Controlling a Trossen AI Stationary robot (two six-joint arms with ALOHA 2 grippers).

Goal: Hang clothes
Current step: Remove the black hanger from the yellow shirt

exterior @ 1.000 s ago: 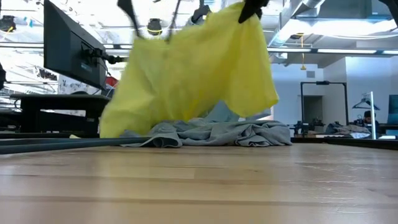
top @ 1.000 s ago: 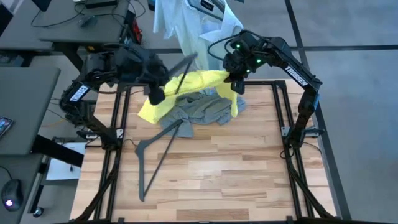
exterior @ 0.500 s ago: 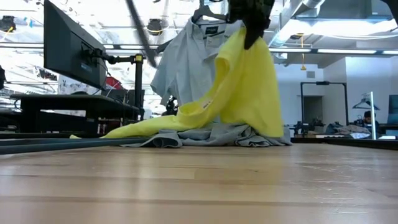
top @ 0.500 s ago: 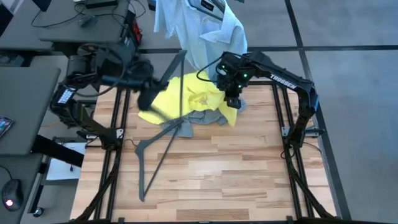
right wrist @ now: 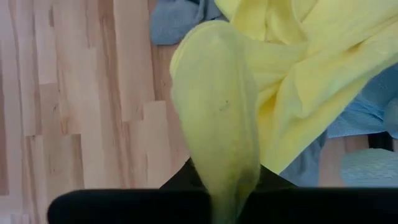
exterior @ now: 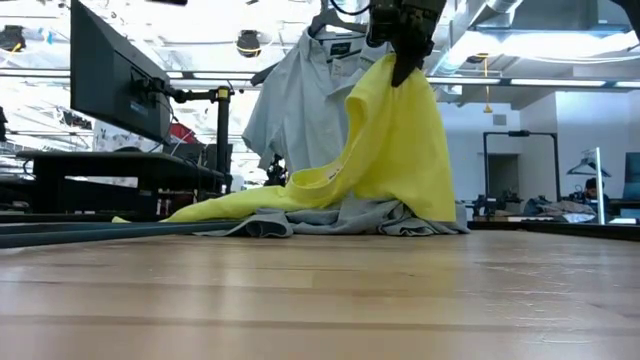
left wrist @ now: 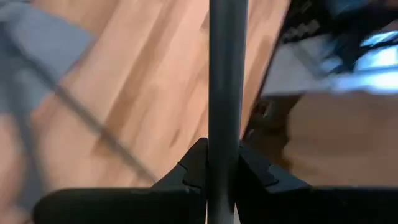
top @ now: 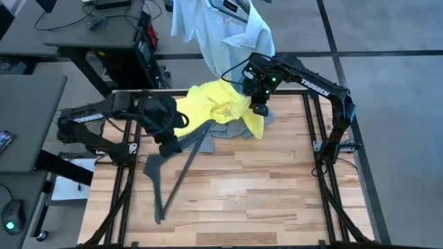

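Meanwhile, both arms are gripping something over the wooden table [top: 242, 194].
Right gripper [top: 260, 107] is pinching the neon-yellow T-shirt [top: 214, 111] with jaws fully closed, lifting one edge above the grey T-shirt [top: 225, 130]; left gripper [top: 168, 147] is clamping a black hanger's [top: 181, 158] bar between nearly closed jaws; the light-blue shirt [top: 221, 31] is hanging behind.

The T-shirt [top: 220, 109] is neon yellow, the one [top: 235, 129] beneath grey. The hung collared shirt [top: 221, 31] looks pale blue. The tabletop [top: 249, 187] is light wood planks.
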